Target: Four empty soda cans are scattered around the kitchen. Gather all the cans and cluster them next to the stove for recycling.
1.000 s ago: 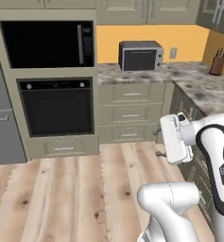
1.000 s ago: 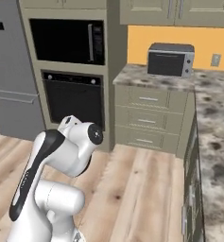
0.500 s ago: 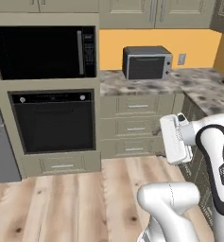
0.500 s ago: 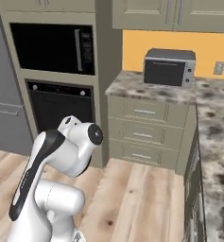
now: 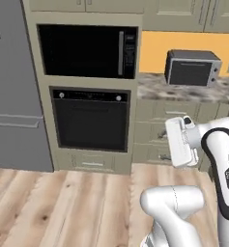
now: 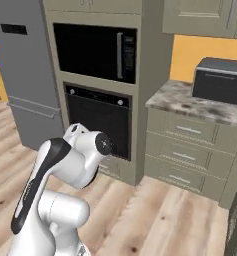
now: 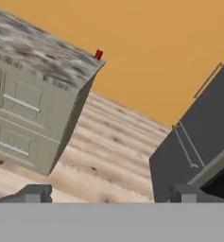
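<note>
Cabinets and appliances face us from both base views: a tall column holds a black microwave above a black-doored wall oven, with a grey refrigerator just to its left. To the right of the column runs a speckled stone surface over pale drawers, and a boxy dark toaster oven sits on it against the orange wall. Our white arm is folded up over the wooden floor, well short of the cabinets. In the hand view, which is rolled to one side, our hand shows its two dark finger tips standing wide apart with nothing between them. Beyond them lies the plank floor, the refrigerator's grey side at the right, and at the left a separate cabinet block topped with the same speckled stone. At the far corner of that top stands one red soda can, small and distant, against the orange wall. It is well apart from our hand.
</note>
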Robot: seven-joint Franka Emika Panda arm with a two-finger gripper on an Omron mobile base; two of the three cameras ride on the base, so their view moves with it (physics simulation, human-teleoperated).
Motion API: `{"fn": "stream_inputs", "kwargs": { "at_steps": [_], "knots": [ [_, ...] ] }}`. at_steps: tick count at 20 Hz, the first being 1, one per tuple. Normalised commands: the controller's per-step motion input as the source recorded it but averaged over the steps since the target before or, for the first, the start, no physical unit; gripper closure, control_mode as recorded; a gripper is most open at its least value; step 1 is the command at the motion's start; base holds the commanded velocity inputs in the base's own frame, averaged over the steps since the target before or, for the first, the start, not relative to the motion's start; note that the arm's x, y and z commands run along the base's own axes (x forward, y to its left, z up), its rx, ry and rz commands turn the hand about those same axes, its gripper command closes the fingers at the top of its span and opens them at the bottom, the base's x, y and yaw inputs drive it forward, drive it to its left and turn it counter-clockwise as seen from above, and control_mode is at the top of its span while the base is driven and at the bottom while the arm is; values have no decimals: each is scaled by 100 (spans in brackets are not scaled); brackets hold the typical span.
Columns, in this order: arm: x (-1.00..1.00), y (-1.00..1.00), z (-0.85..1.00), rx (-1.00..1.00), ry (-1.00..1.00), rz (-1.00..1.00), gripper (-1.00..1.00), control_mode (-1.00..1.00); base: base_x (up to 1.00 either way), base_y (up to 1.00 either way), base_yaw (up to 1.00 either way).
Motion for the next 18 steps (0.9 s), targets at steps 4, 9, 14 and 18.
{"fn": "stream_inputs", "kwargs": {
  "at_steps": [4,9,14,18],
  "knots": [
    [0,0,0,0,0,0,-100,100,0,7,50],
    [0,0,0,0,0,0,-100,100,0,4,50],
    [0,0,0,0,0,0,-100,100,0,6,50],
    [0,0,0,0,0,0,-100,100,12,4,43]
  ]
}}
